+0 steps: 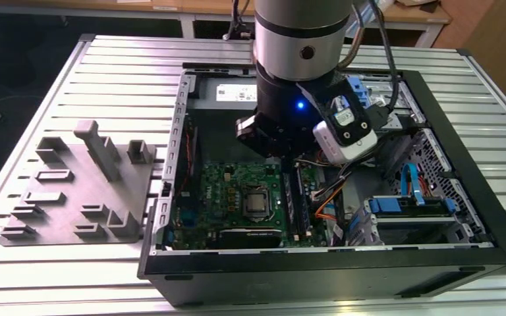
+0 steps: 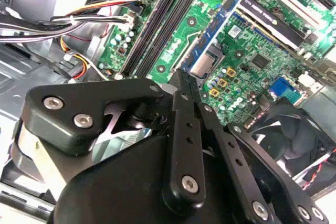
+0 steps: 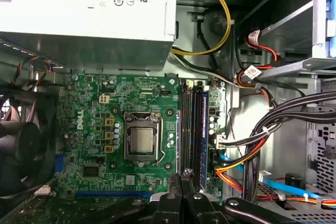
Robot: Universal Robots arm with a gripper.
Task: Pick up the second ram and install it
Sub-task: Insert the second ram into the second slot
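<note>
First wrist view: gripper [image 3: 184, 176] over memory slots [image 3: 185, 124], cables [image 3: 294, 111] crowding beside.

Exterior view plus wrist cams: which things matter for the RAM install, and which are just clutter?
Job:
- black gripper, above the slots
- long black memory slots
- green motherboard
- memory stick: the long blue board

Lying about:
- grey plastic tray with upright blocks
- silver power supply box
- black case fan
- orange and yellow cables
</note>
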